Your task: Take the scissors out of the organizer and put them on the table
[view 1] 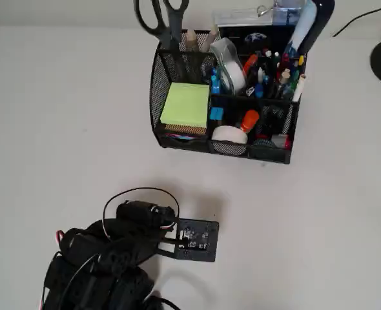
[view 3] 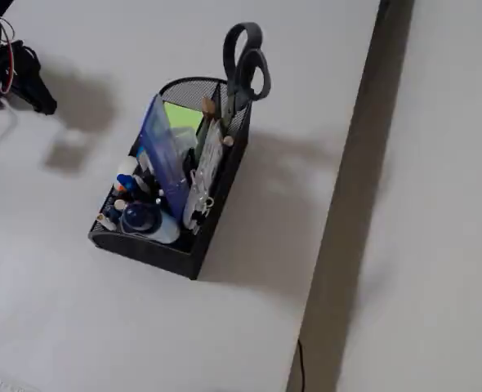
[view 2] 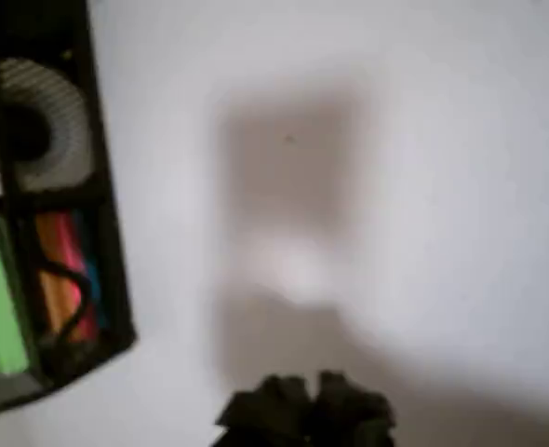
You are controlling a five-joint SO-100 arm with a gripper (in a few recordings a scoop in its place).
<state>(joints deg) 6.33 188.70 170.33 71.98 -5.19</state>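
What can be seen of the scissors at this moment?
The scissors stand blades-down in a back corner compartment of the black mesh organizer, at its upper left in the overhead view. Two dark oval loop handles and a short dark stretch below them stick up above the rim; the blades are hidden inside. In the fixed view they lean slightly against the rim. Nothing else touches them; the robot's hand is well away over the table.

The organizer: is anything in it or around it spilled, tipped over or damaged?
Nothing stands out. The organizer stands upright on the table, the scissors sit handles-up in a back compartment, and nothing lies spilled beside it.
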